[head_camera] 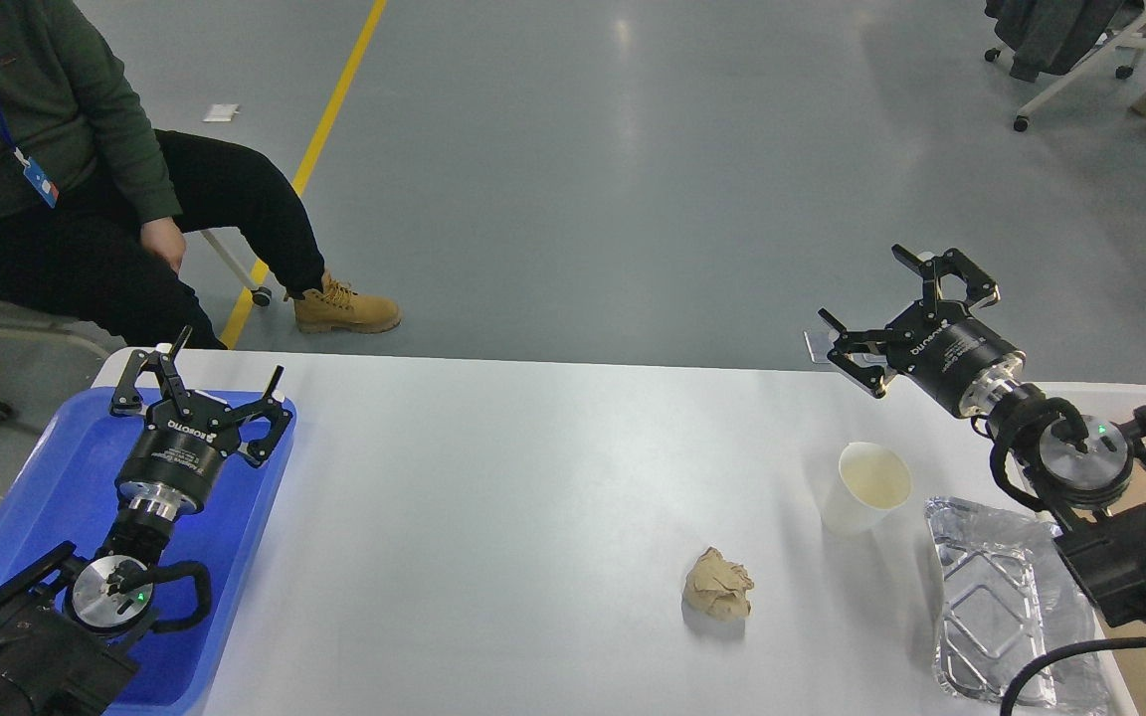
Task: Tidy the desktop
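The desktop spreads wide below both arms, which hover empty, apparently poised before any pick. Taking the paper cup as landmark: the crumpled brown paper lies near its lower left, the foil tray just right, the blue tray far left. The right gripper, fingers spread, hangs above the cup; the left gripper, likewise released, hangs over the blue tray.

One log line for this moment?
left pincer open over blue tray | right pincer open | desktop: paper cup, crumpled wad, foil tray
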`<action>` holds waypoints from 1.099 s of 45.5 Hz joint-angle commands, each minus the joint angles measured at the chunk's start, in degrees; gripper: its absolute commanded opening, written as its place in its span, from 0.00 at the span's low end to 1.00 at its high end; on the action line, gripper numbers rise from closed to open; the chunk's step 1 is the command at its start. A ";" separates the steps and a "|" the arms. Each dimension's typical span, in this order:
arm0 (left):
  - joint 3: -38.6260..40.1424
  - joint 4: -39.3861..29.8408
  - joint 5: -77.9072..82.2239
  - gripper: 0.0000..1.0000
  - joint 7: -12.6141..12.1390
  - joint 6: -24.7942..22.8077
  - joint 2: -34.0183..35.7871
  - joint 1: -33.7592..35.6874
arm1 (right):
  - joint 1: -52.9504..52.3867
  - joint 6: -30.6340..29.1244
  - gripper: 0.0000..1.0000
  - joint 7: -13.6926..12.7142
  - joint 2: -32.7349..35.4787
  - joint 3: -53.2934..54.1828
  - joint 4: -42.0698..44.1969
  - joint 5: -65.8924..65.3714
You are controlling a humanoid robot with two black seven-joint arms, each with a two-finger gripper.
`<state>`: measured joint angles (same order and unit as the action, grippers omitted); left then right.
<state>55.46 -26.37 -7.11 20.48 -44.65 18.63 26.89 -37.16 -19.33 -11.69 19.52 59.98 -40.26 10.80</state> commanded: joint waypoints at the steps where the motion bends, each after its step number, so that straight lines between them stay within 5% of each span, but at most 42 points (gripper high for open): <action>1: 0.00 0.00 -0.01 0.99 0.00 0.00 0.00 -0.09 | -0.02 -0.01 1.00 0.00 0.60 0.14 -0.08 0.01; 30: -0.70 0.00 -0.01 0.99 0.26 0.00 0.18 0.00 | -0.54 0.08 1.00 -0.44 1.48 -0.83 -2.89 -1.13; 50: -0.70 0.00 -0.01 0.99 0.35 0.00 0.26 0.09 | -8.09 -0.97 1.00 -0.88 15.01 -10.92 -6.85 -12.47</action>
<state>54.79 -26.37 -7.12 20.74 -44.65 18.82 26.96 -40.45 -19.34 -12.44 26.85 56.05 -45.05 2.40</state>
